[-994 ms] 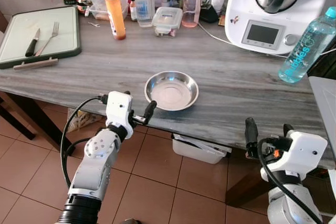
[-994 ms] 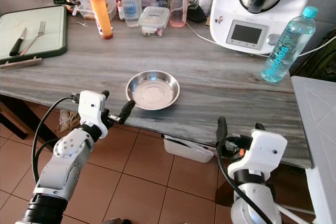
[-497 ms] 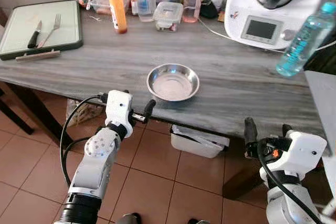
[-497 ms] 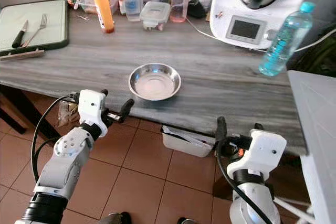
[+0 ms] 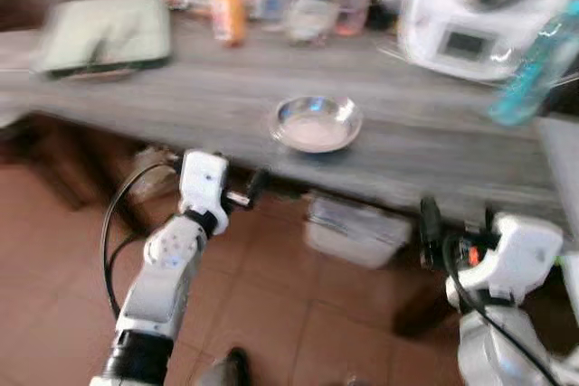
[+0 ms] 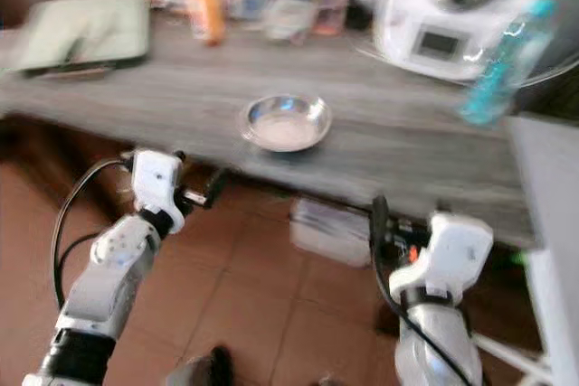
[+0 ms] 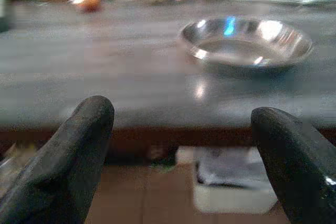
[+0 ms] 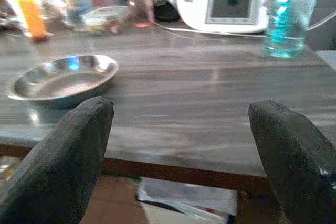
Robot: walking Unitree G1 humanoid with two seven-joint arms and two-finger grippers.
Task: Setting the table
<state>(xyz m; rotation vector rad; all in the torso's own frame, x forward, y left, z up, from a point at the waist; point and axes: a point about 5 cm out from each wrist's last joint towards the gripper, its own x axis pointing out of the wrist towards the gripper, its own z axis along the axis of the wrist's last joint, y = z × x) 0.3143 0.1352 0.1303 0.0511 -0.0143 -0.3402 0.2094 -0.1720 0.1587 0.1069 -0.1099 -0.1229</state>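
Two end effectors hang nearest me, both in front of the tabletop's front edge and a little above its height and both empty. My left end effector (image 5: 237,197) sits at about eight o'clock from the bowl, fingers spread wide; my right end effector (image 5: 454,226) is at about four o'clock, well apart from it, fingers also wide.

Beyond them the grey tabletop (image 5: 181,101) carries a shallow steel bowl (image 5: 317,123) close to its near edge. I judge it light, stiff and slippery, likely to skate if nudged, so I would pinch the thin rim at its near side, one finger inside and one outside.

Farther off, at roughly eleven o'clock, lies a green board (image 5: 104,33), blurred. At one o'clock stand a white kitchen machine (image 5: 461,15) and a blue water bottle (image 5: 534,74).
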